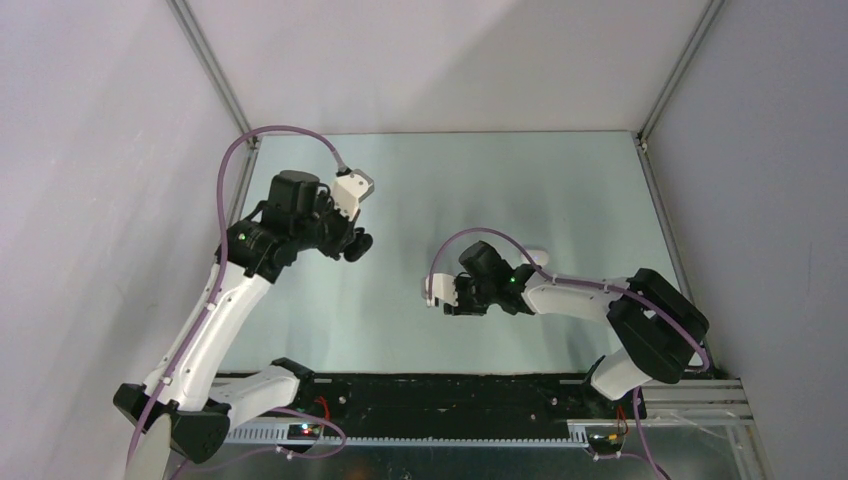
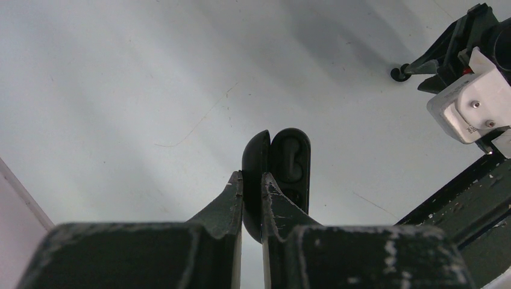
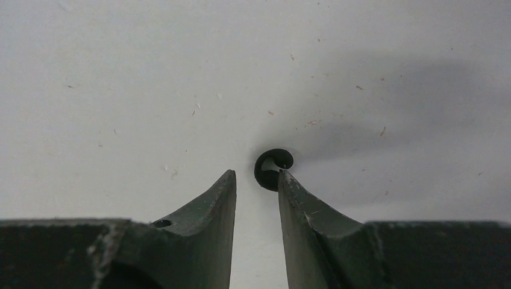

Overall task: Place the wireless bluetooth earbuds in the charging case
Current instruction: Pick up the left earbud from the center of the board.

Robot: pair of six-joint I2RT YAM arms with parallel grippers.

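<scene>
**Left gripper** [image 2: 253, 179]
- State: narrow, closed on the case [image 2: 283, 159].
- The case is hinged wide open. The fingers [image 2: 232, 201] clamp one half, the clamped half [image 2: 255, 153], which is seen edge-on between them.
- The free half [image 2: 293, 162] stands just to the right of the clamp in the left wrist view, with its moulded inside facing the camera. Whether a bud sits in a well cannot be told.
- In the top view this gripper [image 1: 356, 243] is at the far left of the table [image 1: 480, 180]. The case can be made out there.

**Right gripper** [image 3: 257, 174]
- State: partly spread, with nothing between the fingers.
- One black bud [image 3: 265, 174] lies on the table at the fingertips. It touches the tip of the finger on the right of the right wrist view and sits outside the gap, not gripped.
- In the top view this gripper [image 1: 440, 297] is near the middle of the table, well apart from the left gripper.

**Location of task items**
- Case: in the left gripper.
- Bud: on the table, against the right gripper's fingertip (only this one black bud is visible).
</scene>
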